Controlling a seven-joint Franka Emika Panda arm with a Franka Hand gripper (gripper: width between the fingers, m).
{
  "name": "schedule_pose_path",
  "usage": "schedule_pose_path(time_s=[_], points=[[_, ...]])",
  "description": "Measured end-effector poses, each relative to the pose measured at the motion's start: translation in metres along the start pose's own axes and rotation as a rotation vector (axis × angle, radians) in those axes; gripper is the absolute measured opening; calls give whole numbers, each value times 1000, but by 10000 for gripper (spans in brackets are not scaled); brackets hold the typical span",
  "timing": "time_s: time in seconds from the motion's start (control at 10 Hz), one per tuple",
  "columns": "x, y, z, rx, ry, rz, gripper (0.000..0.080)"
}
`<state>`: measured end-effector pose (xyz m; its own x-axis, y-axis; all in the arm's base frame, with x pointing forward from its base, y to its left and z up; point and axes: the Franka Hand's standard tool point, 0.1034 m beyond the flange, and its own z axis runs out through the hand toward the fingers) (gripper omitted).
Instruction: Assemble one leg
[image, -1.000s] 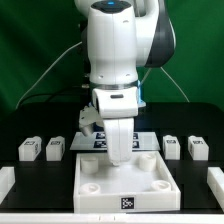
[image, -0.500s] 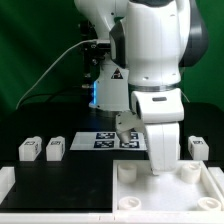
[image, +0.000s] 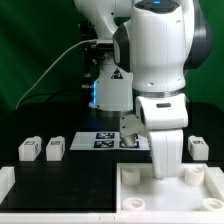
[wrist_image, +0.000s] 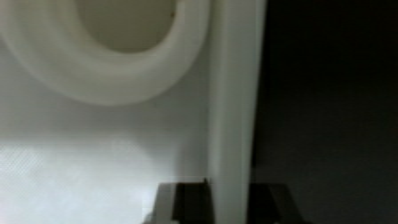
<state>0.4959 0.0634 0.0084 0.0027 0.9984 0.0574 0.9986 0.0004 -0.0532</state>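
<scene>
Your tool (image: 166, 172) sits low at the far rim of the white panel (image: 170, 195), on the exterior view's right. The wrist view shows two dark fingertips (wrist_image: 183, 203) straddling a thin upright white edge, which reads as the panel's wall; I judge the tool clenched on that wall, though actual contact is too blurred to confirm. A round corner hole (wrist_image: 111, 30) lies close beside the grip.

No leg is in hand. Two legs (image: 41, 150) rest on the black counter (image: 20, 125) at the exterior view's left, well apart from the tool; another leg (image: 198, 148) stands just behind the panel on the right. The marker board (image: 100, 141) lies between them.

Recommendation: square the panel and settle it flat on the counter, keep the corner hole unobstructed, and release cleanly before you fetch a leg.
</scene>
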Motion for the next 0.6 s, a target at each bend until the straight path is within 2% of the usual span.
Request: schedule_pose_path(time_s=[0.1,0.2,0.3,0.4,0.5,0.6], points=[[0,0,0,0,0,0,134],[0,0,0,1,0,1,318],[-1,0,0,1,0,1,466],[-1,0,1,1,0,1,466],[-1,0,1,2,0,2,604],[-1,0,1,2,0,2,604]])
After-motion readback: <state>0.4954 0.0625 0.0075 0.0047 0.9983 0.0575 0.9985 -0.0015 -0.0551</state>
